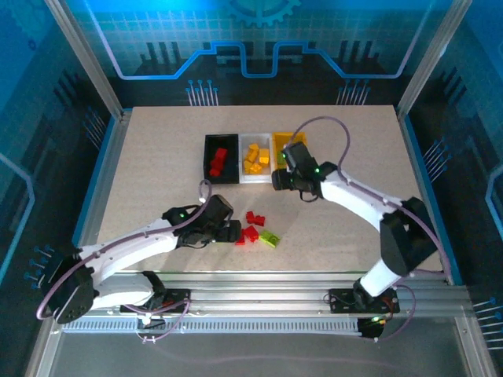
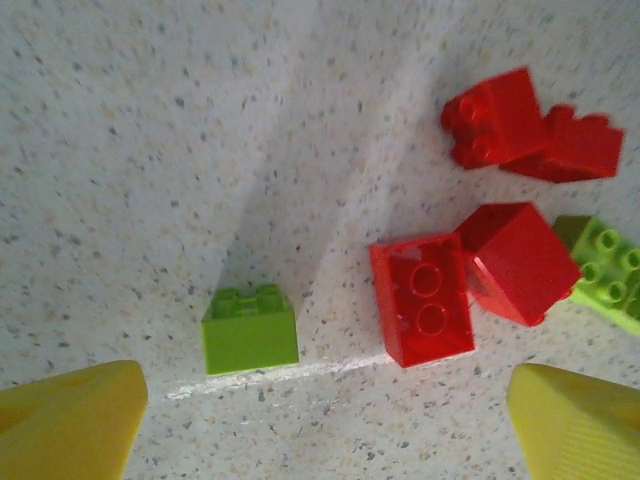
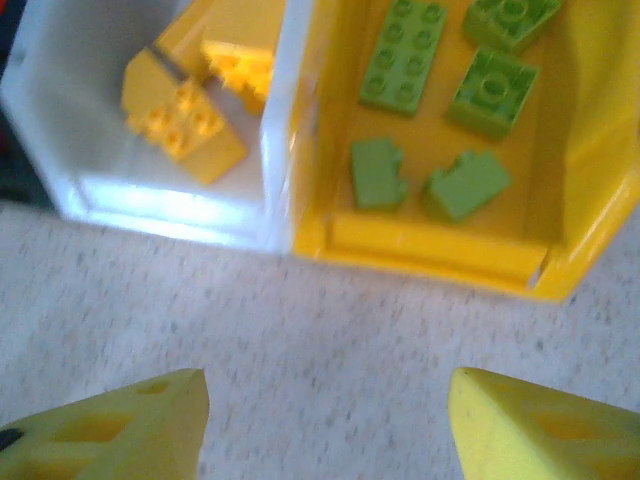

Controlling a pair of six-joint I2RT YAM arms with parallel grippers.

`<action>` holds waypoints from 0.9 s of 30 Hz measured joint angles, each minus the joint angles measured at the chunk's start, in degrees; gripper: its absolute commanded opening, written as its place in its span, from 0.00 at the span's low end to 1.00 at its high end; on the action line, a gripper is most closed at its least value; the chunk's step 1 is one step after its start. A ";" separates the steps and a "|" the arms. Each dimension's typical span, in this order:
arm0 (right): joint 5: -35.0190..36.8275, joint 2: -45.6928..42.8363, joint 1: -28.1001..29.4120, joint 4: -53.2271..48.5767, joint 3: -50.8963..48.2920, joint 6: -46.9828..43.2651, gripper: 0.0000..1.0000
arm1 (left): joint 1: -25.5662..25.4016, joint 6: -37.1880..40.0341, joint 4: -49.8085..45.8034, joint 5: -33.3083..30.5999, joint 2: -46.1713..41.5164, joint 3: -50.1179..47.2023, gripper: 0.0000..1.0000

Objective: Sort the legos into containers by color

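Our left arm (image 1: 134, 247) lay low, stretched forward and inward from its base. The left gripper (image 1: 234, 232) at its end pointed down, and its two yellow fingers (image 2: 70, 425) stood wide apart with nothing between them. Our right arm (image 1: 369, 200) bent at a raised elbow and ran forward and to the left. The right gripper (image 1: 283, 182) tilted downward, its yellow fingers (image 3: 120, 430) parted and gripping nothing.
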 measured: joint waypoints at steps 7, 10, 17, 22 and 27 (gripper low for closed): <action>0.61 -18.01 3.39 4.35 -14.05 -0.09 0.68 | -0.02 0.00 0.61 0.07 6.40 -0.81 0.76; 0.83 -25.94 3.52 5.29 -18.97 -0.07 0.70 | -0.02 0.00 0.66 -0.22 9.38 -0.81 0.69; 1.07 -31.80 3.52 5.31 -23.54 0.11 0.70 | -0.02 -0.46 2.12 -0.76 14.05 -0.81 0.53; 1.07 -32.09 3.52 5.25 -24.76 0.26 0.70 | -0.02 -0.44 2.51 -1.55 16.00 -0.76 0.47; 1.33 -33.42 3.52 5.27 -25.22 0.46 0.71 | -0.02 -0.52 2.16 -2.75 16.00 -0.76 0.71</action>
